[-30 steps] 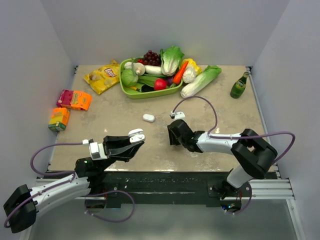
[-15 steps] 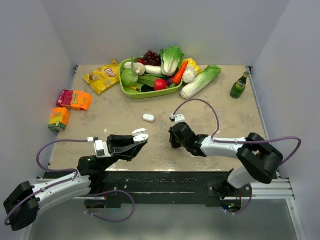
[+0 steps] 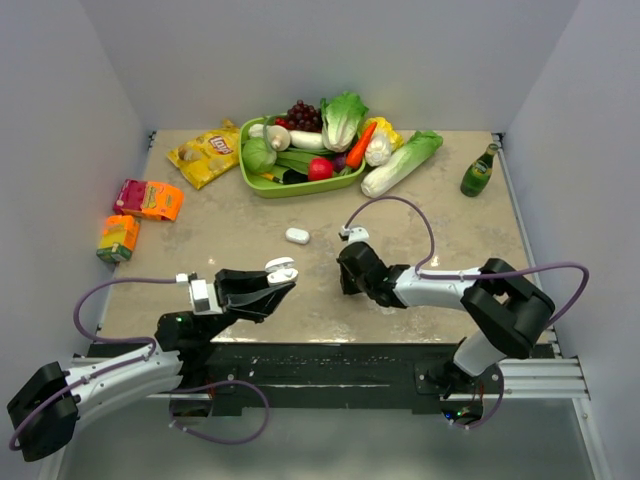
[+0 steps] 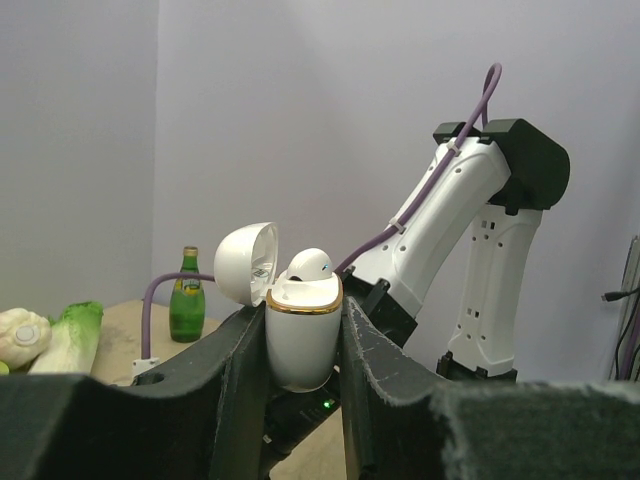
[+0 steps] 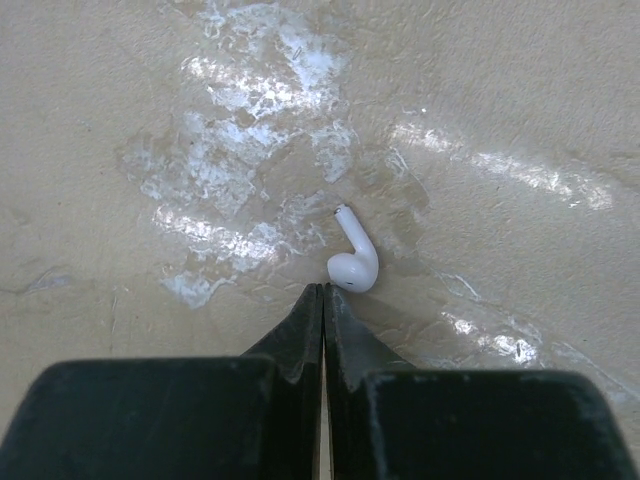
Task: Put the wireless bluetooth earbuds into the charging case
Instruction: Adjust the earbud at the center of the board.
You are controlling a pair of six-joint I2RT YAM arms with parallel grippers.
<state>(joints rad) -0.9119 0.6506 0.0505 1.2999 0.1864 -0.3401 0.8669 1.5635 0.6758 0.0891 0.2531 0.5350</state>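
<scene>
Beige desk [image 5: 120, 90]. My left jaws clamp the open charging case [image 4: 303, 340] (one bud [image 4: 310, 264] seated); my right jaws, closed empty, sit beside the loose earbud [image 5: 353, 265]: pickup next, reopening first.

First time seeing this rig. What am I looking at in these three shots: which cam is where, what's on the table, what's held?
Two small robot arms are bolted at the near edge of the table. The wide shot comes from a fixed camera above and behind them; the other two come from a camera on each wrist. The left gripper, the two-finger pincer at that arm's end, is clamped on a white charging case, lid open, with one earbud sitting in it. The right gripper is shut and empty, its tips close to a loose earbud lying on the table. Also there: a green tray of vegetables, a chip bag, a green bottle, two small boxes and a white pebble-shaped item.
</scene>
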